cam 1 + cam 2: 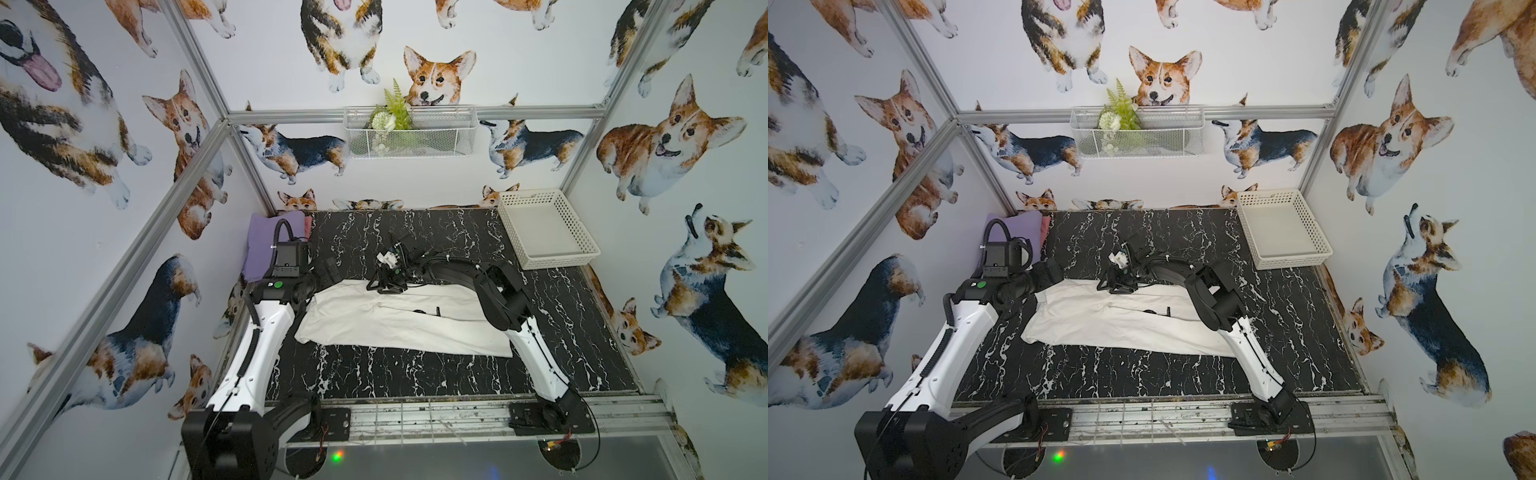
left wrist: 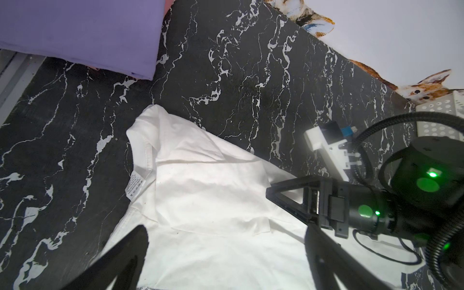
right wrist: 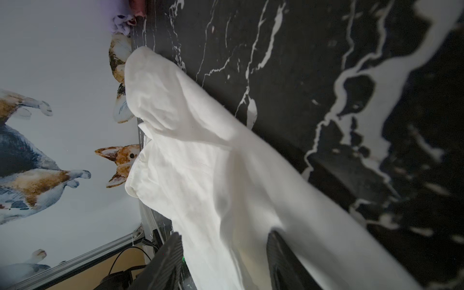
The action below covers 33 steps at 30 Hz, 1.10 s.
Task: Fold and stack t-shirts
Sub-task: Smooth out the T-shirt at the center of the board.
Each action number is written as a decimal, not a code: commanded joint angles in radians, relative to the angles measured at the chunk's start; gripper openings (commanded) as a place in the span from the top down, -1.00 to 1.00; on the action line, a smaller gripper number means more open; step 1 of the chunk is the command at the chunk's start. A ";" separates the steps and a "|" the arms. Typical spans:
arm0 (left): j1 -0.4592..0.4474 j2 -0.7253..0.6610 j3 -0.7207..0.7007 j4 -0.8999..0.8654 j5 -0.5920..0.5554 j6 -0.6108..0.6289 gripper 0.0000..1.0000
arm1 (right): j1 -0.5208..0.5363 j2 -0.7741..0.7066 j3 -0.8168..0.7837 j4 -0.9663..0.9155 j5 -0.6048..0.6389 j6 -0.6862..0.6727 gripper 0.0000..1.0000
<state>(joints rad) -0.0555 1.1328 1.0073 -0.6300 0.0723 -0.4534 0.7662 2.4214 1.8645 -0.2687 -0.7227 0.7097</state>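
Now, white t-shirt [image 1: 399,328] lying partly folded, left gripper [image 2: 224,228] spread wide above it

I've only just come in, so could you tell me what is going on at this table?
The arms are folding a white t-shirt lying partly folded on the table. The left gripper hovers open near its collar; the right gripper has cloth between its fingers, grip unclear. A folded lavender t-shirt and a pinkish one sit in a far corner.

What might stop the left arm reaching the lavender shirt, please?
Probably nothing, so yes: the left gripper is open and empty, and the lavender shirt lies nearby across bare table.
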 commanded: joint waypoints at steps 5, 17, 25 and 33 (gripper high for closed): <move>-0.001 0.011 -0.030 0.014 0.010 0.030 -1.00 | 0.021 0.018 0.040 0.063 -0.066 0.022 0.68; -0.001 -0.003 -0.036 0.024 0.020 0.022 -0.99 | 0.056 -0.098 -0.104 0.065 -0.069 -0.031 1.00; -0.002 -0.009 -0.044 0.029 0.030 0.006 -0.99 | 0.096 -0.194 -0.307 0.052 -0.029 -0.095 1.00; -0.002 -0.016 -0.047 0.019 0.020 0.003 -0.99 | 0.111 -0.206 -0.331 0.038 0.061 -0.117 -0.25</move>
<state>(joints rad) -0.0582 1.1225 0.9611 -0.6224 0.0978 -0.4488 0.8707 2.2265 1.5326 -0.2062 -0.7307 0.6239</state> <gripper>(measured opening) 0.997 0.658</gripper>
